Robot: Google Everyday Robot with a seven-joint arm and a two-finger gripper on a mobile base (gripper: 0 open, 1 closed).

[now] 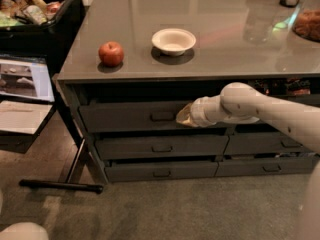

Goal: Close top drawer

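Note:
The top drawer [125, 115] is a wide dark-grey drawer under the left of the counter, with a small rectangular handle [163, 116] at its middle. A dark gap shows above its front. My gripper [183, 117] is at the end of the white arm that reaches in from the right. Its tip rests against the drawer front just right of the handle.
A red apple [111, 53] and a white bowl [173, 40] sit on the grey counter [220, 19]. Shallower drawers [160, 147] lie below. A second open drawer with items [280, 86] is at the right. A black stand with a screen [25, 79] is at the left.

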